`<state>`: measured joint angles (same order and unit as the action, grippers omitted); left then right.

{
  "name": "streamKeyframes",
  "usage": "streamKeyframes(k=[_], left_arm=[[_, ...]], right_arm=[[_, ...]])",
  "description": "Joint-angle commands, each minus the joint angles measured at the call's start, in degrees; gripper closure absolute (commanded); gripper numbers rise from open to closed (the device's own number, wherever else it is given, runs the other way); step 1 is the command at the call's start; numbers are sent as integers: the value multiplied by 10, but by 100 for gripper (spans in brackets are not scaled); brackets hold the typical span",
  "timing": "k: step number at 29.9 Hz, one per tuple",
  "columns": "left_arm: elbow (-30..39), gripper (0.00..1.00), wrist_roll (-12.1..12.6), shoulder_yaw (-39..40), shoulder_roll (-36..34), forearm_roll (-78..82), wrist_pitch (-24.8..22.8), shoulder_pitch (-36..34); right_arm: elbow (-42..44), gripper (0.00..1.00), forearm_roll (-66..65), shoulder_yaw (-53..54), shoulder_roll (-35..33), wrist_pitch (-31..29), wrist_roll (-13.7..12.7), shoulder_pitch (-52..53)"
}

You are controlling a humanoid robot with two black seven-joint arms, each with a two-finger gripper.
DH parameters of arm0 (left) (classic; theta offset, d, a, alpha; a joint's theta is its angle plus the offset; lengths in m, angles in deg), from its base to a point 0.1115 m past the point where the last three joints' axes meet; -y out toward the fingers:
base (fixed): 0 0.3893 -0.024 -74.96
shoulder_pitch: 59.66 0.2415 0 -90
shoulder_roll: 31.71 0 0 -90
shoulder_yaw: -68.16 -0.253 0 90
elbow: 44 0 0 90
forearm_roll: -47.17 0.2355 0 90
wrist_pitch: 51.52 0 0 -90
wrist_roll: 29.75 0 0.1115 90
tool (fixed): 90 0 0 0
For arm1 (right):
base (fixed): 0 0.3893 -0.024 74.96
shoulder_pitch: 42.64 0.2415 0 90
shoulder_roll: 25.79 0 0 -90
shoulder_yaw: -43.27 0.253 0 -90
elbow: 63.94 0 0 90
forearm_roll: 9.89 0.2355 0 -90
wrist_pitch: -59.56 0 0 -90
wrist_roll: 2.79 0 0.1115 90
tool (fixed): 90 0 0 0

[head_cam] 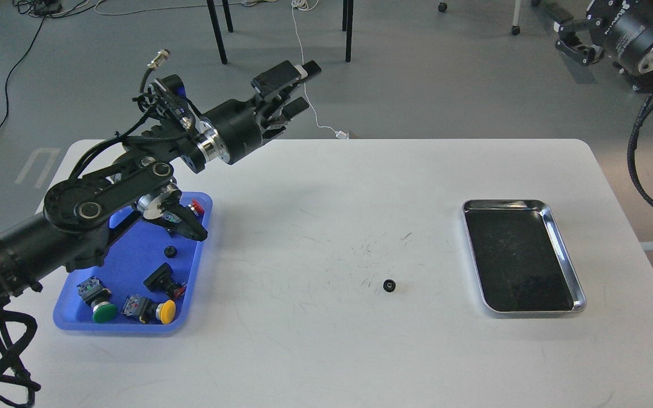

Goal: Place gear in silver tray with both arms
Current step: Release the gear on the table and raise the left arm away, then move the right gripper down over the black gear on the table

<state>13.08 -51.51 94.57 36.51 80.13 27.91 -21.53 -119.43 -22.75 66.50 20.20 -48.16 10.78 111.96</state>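
Left tool (295, 93) is hovering with fingers spread and empty above the surface's (326, 351) far-left edge; right tool's fingers are out of view. Gear (389, 285) is lying mid-surface, apart from the empty silver tray (579, 294); placing is not yet done.

My left arm (77, 221) hides part of the blue tray (134, 326); my right arm (644, 39) is cut off by the frame's edge.

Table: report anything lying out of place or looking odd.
One small black gear lies loose on the white table, between the blue tray and the silver tray, which holds nothing. Fine dark scuff marks streak the tabletop near it. Another small gear sits in the blue tray with the pushbuttons. Nothing looks spilled or broken.
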Motion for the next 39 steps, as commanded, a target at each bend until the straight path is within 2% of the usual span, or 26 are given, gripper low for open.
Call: streamKeyframes(k=[1, 6, 9, 12, 15, 17, 20, 26, 29, 33, 39], left_arm=[[-15, 3, -5, 52, -26, -165, -4, 15], [-61, 3, -4, 71, -49, -299, -10, 15], [-78, 3, 0, 74, -63, -339, -30, 15], [-86, 3, 15, 89, -71, -366, -37, 15], [-86, 2, 24, 101, -74, -371, -34, 16], [-86, 2, 22, 103, -77, -371, -33, 19], [-86, 2, 21, 110, -82, -371, -36, 22], [-86, 2, 21, 123, -97, -371, -38, 29], [-86, 2, 20, 123, -99, -370, -37, 29], [-86, 2, 20, 123, -99, -370, -38, 35], [-86, 2, 19, 123, -107, -371, -38, 42]], right_arm=[[-15, 1, -74, -38, 6, -15, 8, 37], [-67, 2, -97, -246, 31, -28, 15, 165], [-93, 2, -178, -349, 58, -28, 22, 224], [-111, 3, -281, -417, 98, -26, 46, 259], [-125, 5, -382, -468, 139, -20, 55, 277], [-132, 5, -455, -511, 177, -8, 77, 290], [-131, 5, -493, -566, 233, 27, 115, 297], [-105, 5, -523, -637, 340, 37, 123, 299], [-89, 5, -563, -662, 382, 36, 141, 299], [-45, 6, -600, -708, 434, 38, 143, 289], [-9, 8, -603, -756, 440, 40, 144, 275]])
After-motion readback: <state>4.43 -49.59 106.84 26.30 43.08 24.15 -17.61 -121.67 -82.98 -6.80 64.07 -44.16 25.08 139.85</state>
